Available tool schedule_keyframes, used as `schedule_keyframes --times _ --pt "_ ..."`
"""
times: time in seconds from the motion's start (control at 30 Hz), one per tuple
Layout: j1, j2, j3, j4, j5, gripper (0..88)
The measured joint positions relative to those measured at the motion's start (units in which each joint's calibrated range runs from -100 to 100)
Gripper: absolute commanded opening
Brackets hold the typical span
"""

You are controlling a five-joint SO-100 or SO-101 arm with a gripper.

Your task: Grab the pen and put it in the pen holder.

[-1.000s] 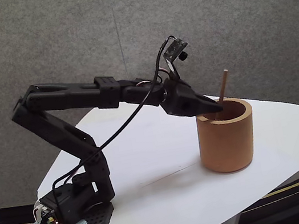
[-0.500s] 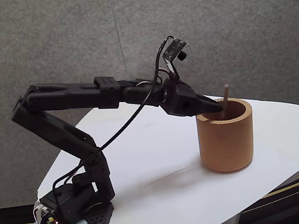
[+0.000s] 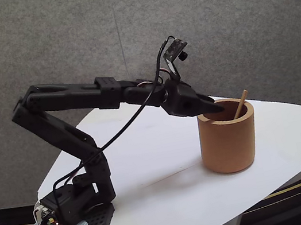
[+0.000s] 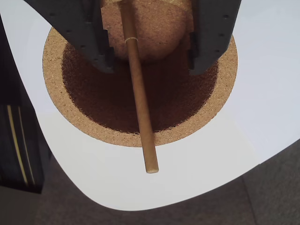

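a rounded white table (image 3: 169, 185) stands in front of a grey, felt-like wall (image 3: 238, 15). at the table's left edge in the fixed view, a black robot arm (image 3: 67, 104) rises from its base, bends at a high elbow and reaches to the right. a small camera (image 3: 175, 50) sits on a stalk above its wrist, and a black cable (image 3: 124, 130) loops down from the wrist to the lower arm.

on the right part of the table stands the pen holder (image 3: 228, 137), a thick-walled tan-brown cup with a grainy, cork-like rim. it is upright on the white surface.

the gripper (image 3: 215, 108) points down and to the right, with its tips at the cup's near-left rim, just over the opening. in the wrist view the gripper (image 4: 150, 70) shows as two dark fingers (image 4: 93, 42) set a little way apart above the cup's mouth, holding nothing; the pen passes between them without touching either one.

the pen (image 3: 240, 104), a thin light wooden stick, is inside the cup. in the fixed view it leans to the right, its upper end poking out above the far-right rim. in the wrist view the pen (image 4: 139, 101) runs from the cup's floor, across the dark inner wall and over the rim, and its tip shows against the white table beyond.
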Motion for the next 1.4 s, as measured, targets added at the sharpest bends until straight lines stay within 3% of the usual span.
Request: schedule_keyframes --times 0.4,0.7,0.93,1.13,1.4 --pt "-3.89 0.0 -20.67 0.0 -0.05 21.8" --pt "-15.06 -3.81 -22.2 0.0 -1.47 21.8" --pt "-25.12 -16.93 -10.65 0.0 -10.99 21.7" --pt "-26.44 -27.86 2.62 2.37 -22.32 21.2" --pt "-26.37 -36.75 6.23 30.93 -40.29 21.2"
